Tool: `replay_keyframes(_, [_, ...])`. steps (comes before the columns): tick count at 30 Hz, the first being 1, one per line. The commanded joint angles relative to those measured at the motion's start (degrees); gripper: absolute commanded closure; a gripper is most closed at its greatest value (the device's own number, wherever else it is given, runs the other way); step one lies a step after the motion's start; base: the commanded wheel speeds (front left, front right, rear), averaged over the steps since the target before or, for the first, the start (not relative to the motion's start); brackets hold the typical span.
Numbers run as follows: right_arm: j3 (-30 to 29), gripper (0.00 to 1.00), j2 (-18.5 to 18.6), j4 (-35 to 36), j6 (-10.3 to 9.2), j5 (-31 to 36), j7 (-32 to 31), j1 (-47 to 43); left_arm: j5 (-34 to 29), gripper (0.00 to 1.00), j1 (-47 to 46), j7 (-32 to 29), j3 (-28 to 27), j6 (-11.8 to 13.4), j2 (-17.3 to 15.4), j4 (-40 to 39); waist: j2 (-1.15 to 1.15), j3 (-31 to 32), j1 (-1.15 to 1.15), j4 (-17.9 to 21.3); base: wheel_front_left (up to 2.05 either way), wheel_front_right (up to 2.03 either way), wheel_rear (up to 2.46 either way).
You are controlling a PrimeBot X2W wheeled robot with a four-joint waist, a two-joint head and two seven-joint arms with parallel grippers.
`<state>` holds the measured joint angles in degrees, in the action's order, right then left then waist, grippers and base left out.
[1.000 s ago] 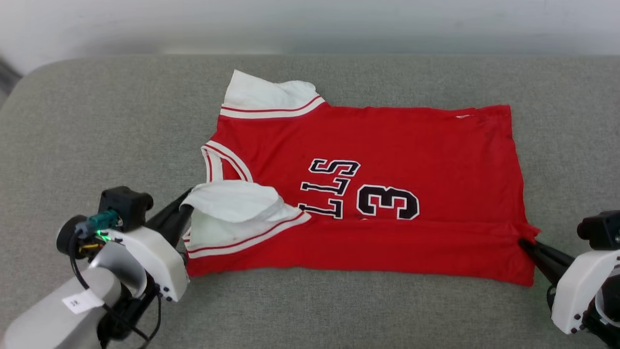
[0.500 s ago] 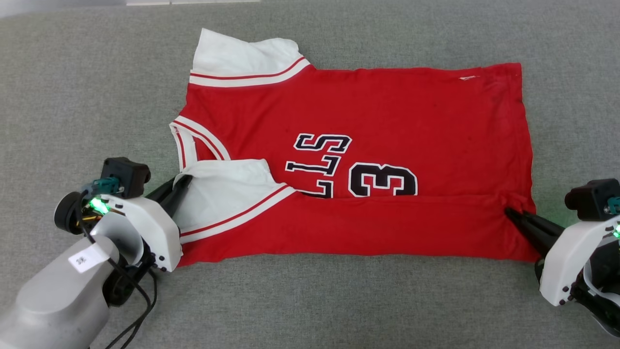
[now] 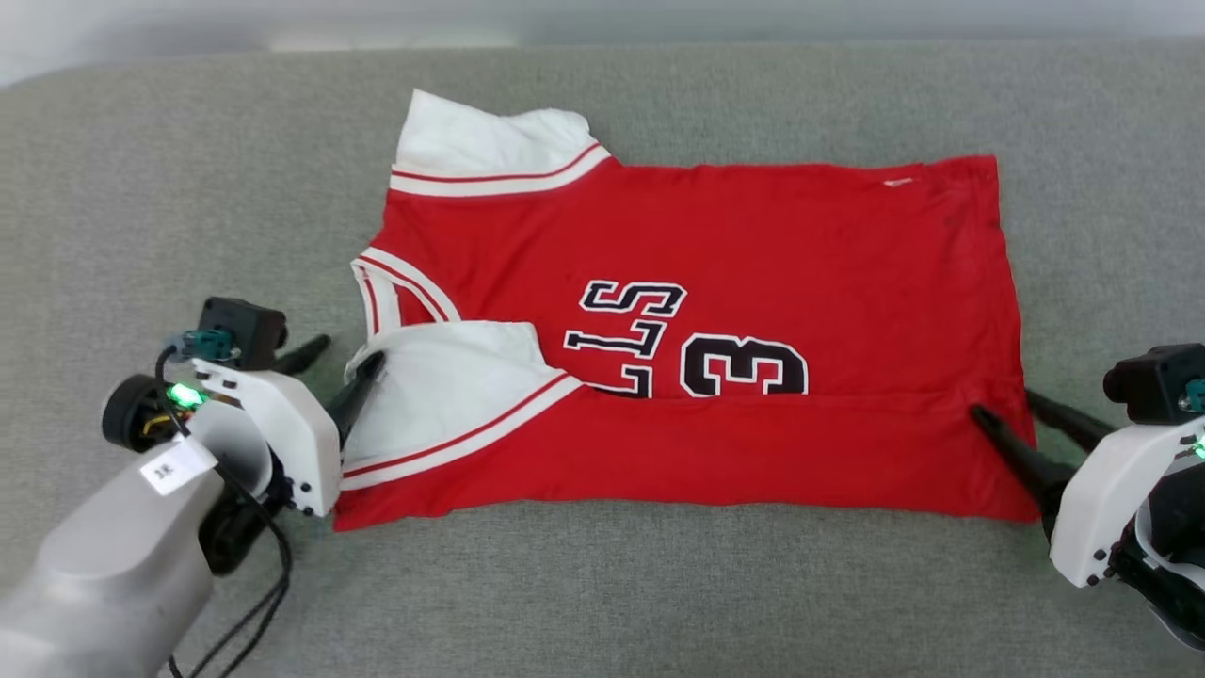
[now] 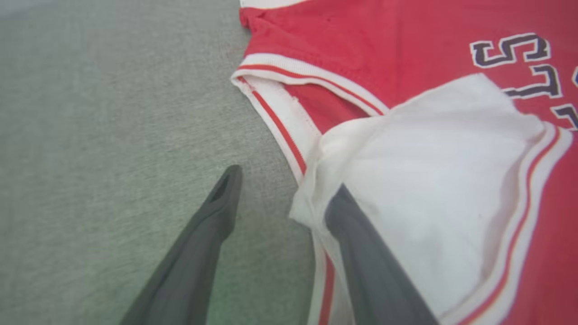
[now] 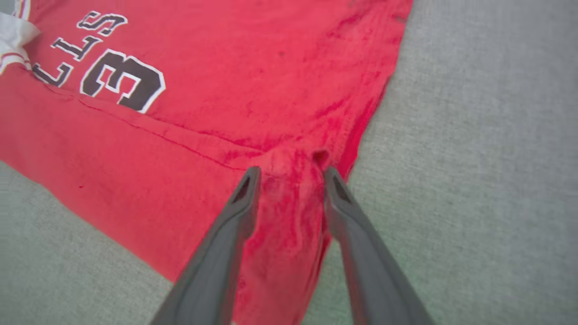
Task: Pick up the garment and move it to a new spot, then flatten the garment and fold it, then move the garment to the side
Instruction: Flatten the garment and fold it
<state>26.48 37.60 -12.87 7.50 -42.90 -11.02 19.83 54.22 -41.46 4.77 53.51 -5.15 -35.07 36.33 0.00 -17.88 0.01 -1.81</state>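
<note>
The garment [image 3: 753, 235], red with white sleeves and black "3" lettering, lies spread on the grey cushion with its near long edge folded over onto the body. At the folded-in white sleeve [image 3: 442, 386] my left gripper [image 3: 344, 363] is open. One finger rests against the sleeve's edge [image 4: 406, 189] and the other lies on bare cushion, as the left wrist view shows around my left gripper [image 4: 284, 185]. My right gripper [image 3: 1005, 407] is open at the garment's right hem. In the right wrist view a rumpled bit of red hem [image 5: 289, 203] lies loose between the spread fingers of my right gripper [image 5: 291, 174].
The grey cushion [image 3: 188, 188] stretches well past the garment on every side. Its back edge meets a pale wall [image 3: 659, 19] at the top. A black cable [image 3: 273, 565] hangs by my left forearm.
Both grippers have opened, letting go of the sleeve on the left and the hem corner on the right. The fold now lies flat. The head camera has shifted between frames.
</note>
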Motion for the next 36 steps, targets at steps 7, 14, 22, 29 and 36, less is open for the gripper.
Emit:
replay_keyframes(7, [-2.37, 0.0, 1.49, 3.06, -0.02, -0.23, -0.1, -1.96, 0.46, 0.0, -5.45, -8.08, 0.86, -1.08, -4.3, -4.8, 0.0, 5.2, -0.01, -2.05, 0.0, 0.0, 0.0])
replay_keyframes(14, [-4.91, 0.0, 1.28, 5.08, -0.02, 0.77, -1.63, -3.87, 4.66, 0.0, -9.64, -25.07, 2.84, -1.58, -7.73, -12.09, 0.0, 6.3, -0.01, -2.91, 0.0, 0.0, 0.0])
replay_keyframes(22, [-6.41, 0.0, -0.52, 7.07, -0.02, 1.94, -3.62, -5.12, 10.43, 0.0, -10.82, -42.2, 5.74, -0.77, -8.45, -15.92, 0.0, 5.7, -0.01, -2.22, 0.0, 0.0, 0.0])
replay_keyframes(29, [-6.44, 0.0, -1.89, 8.15, -0.02, 3.15, -5.05, -5.52, 12.22, 0.0, -7.92, -47.46, 8.31, 0.22, -7.86, -14.4, 0.0, 4.24, -0.01, -0.39, 0.0, 0.0, 0.0])
replay_keyframes(36, [-5.99, 0.0, -2.79, 8.46, -0.02, 3.64, -5.67, -5.13, 12.87, 0.0, -4.27, -48.21, 10.47, -0.1, -6.81, -10.29, 0.0, 3.0, -0.01, 0.87, 0.0, 0.0, 0.0])
